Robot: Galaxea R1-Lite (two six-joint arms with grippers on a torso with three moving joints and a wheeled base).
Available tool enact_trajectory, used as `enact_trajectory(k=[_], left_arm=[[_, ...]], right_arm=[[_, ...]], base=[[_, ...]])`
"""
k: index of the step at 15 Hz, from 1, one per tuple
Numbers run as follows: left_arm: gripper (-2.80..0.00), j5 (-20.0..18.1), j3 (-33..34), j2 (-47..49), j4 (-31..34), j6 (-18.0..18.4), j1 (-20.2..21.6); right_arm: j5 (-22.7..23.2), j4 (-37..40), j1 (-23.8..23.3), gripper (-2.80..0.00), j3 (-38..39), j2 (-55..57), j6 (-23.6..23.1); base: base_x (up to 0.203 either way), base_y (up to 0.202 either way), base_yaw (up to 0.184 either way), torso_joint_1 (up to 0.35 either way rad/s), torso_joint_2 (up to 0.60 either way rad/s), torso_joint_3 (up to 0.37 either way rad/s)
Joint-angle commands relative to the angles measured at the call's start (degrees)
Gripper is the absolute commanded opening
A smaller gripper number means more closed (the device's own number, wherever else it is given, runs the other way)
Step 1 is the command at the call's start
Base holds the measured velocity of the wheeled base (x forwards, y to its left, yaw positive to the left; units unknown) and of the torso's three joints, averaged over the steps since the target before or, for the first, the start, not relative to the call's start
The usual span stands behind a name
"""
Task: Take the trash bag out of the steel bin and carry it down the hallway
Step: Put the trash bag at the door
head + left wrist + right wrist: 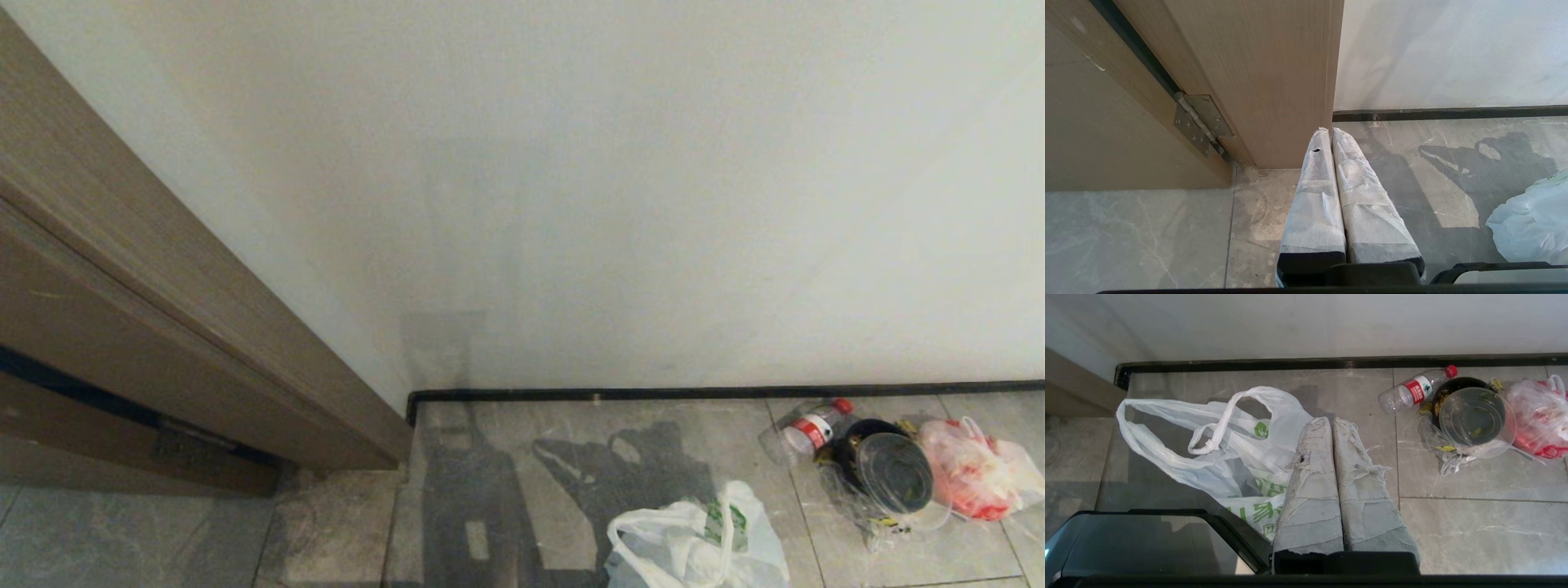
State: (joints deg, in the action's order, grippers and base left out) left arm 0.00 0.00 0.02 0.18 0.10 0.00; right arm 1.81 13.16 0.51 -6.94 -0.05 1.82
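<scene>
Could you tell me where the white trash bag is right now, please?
The trash bag hangs from the right gripper above the floor tiles low in the head view, right of centre, left of a plastic bottle and a clear-lidded black bowl.

Indoor hallway [506, 490]: tiled floor, white wall [571, 204], wooden door frame [163, 327].

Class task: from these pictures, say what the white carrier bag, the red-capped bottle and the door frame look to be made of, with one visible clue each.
Trash bag: thin glossy plastic film, going by its crinkles and see-through folds.
Bottle: clear plastic, probably; the tile shows through its body, and it has a printed label.
Door frame: matte brown wood or wood-look laminate; fine straight grain lines, which of the two is unclear.
</scene>
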Motion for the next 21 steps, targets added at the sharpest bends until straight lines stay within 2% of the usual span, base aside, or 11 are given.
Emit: enact_trajectory(k=[1, 9, 11, 14, 15, 18, 19, 21], left_arm=[[-2.8, 0.0, 0.0, 0.06, -0.01, -0.01, 0.0], [-2.8, 0.0, 0.0, 0.06, -0.01, -0.01, 0.0], [-2.8, 0.0, 0.0, 0.06, -0.01, -0.01, 0.0], [-2.8, 0.0, 0.0, 0.06, -0.01, -0.1, 0.0], [-2.8, 0.0, 0.0, 0.06, -0.01, -0.1, 0.0], [-2.8, 0.0, 0.0, 0.06, -0.01, -0.01, 0.0], [-2.8, 0.0, 0.0, 0.06, -0.01, -0.01, 0.0], [-2.8, 0.0, 0.0, 0.06, -0.01, -0.01, 0.0]], right_arm=[[-0.48, 0.02, 0.02, -2.8, -0.01, -2.24, 0.63], [-1.2, 1.43, 0.02, -2.8, -0.27, -2.24, 1.08], [-5.77, 1.73, -0.05, -2.8, -0.21, -2.24, 2.12], [-6.43, 0.34, -0.07, -2.8, 0.15, -2.24, 2.52], [-6.47, -1.29, -0.07, -2.8, 0.76, -2.24, 0.96], [-7.37, -13.16, -0.04, -2.8, 4.65, -2.24, -5.32], [-5.91, -12.12, -0.07, -2.8, 4.53, -2.24, -6.09], [-3.67, -18.1, -0.07, -2.8, 6.55, -2.24, -5.91]], base=[[0.0, 0.0, 0.0, 0.0, 0.0, 0.0], [0.0, 0.0, 0.0, 0.0, 0.0, 0.0], [0.0, 0.0, 0.0, 0.0, 0.0, 0.0], [0.0, 0.0, 0.0, 0.0, 0.0, 0.0], [0.0, 0.0, 0.0, 0.0, 0.0, 0.0], [0.0, 0.0, 0.0, 0.0, 0.0, 0.0], [0.0, 0.0, 0.0, 0.0, 0.0, 0.0], [0.0, 0.0, 0.0, 0.0, 0.0, 0.0]])
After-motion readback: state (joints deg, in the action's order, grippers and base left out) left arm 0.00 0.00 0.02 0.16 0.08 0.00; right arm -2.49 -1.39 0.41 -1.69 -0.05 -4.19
